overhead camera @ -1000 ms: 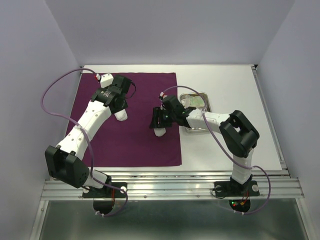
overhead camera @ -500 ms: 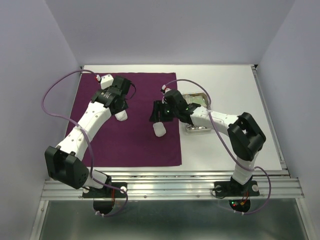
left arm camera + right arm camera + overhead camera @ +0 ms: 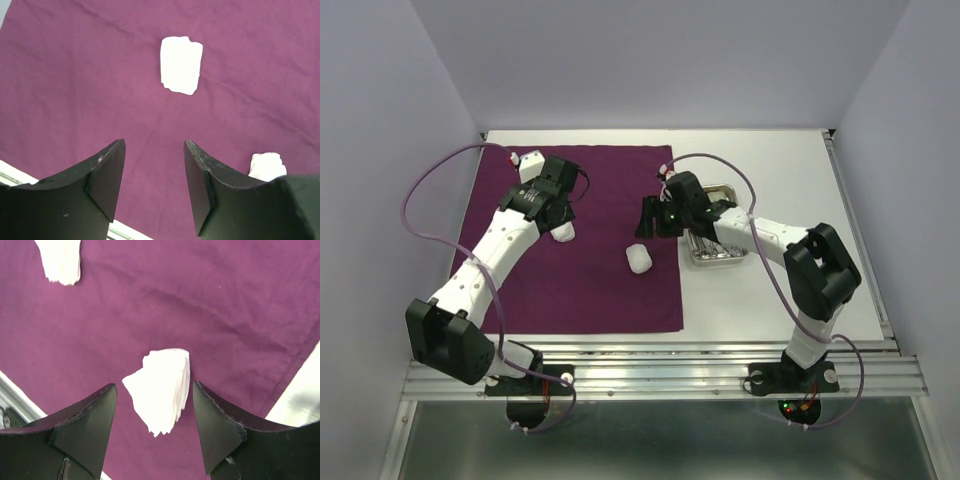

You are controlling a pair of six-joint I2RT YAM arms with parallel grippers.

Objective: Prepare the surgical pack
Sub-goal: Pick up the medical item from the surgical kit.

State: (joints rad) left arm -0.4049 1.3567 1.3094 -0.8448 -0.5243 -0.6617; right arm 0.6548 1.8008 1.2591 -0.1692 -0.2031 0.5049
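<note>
Early still: purple drape (image 3: 570, 285) lies flat on the surface (image 3: 790, 170), two gauze pads (image 3: 638, 259) on it. Steel tray (image 3: 718, 256) sits off it, just beside the right edge. Nothing is folded yet. Versus a second ago, right gripper (image 3: 155, 410) has backed off one pad toward the tray, jaws apart, empty. Left gripper (image 3: 154, 165) is apart, empty, barely shifted.

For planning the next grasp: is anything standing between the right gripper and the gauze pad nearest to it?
Nothing visible does. The right gripper is open and faces the gauze pad, which lies alone on the purple drape; the other pad is far aside.
</note>
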